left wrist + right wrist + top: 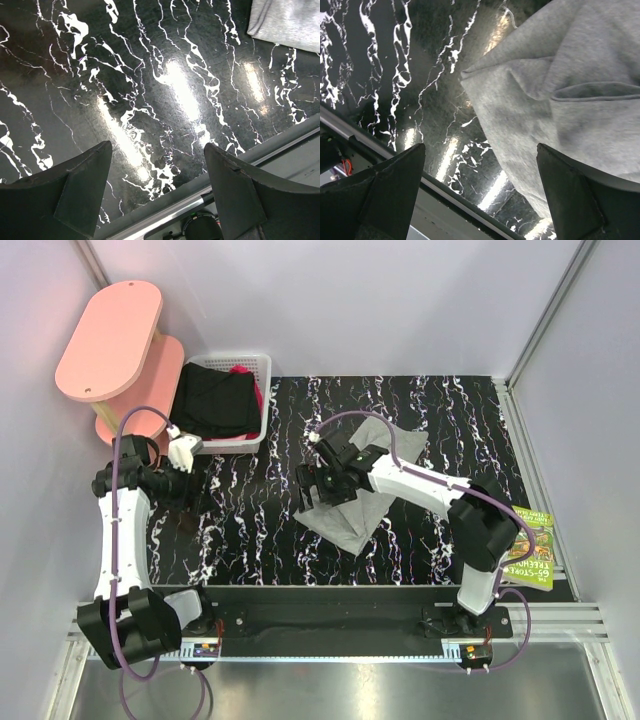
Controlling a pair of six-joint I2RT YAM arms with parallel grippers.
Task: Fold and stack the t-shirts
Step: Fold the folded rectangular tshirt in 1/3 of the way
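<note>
The left gripper [157, 148] hangs with fingers spread over the black marbled table [250, 535], near its front rail. The right gripper [481, 148], also wide apart and holding nothing, hovers above the crumpled grey shirt [345, 522] at mid-table. Farther back, a black garment [215, 400] and magenta cloth [240, 370] lie in the white basket [263, 390].

Glossy black counter [75, 125] veined white like marble, mirroring lamp glare. Soft, matt, finely flecked knit cloth forms the light grey shirt [580, 120]. White lattice plastic basket [240, 443]; dull, matt cloth of the black garment [215, 402]
</note>
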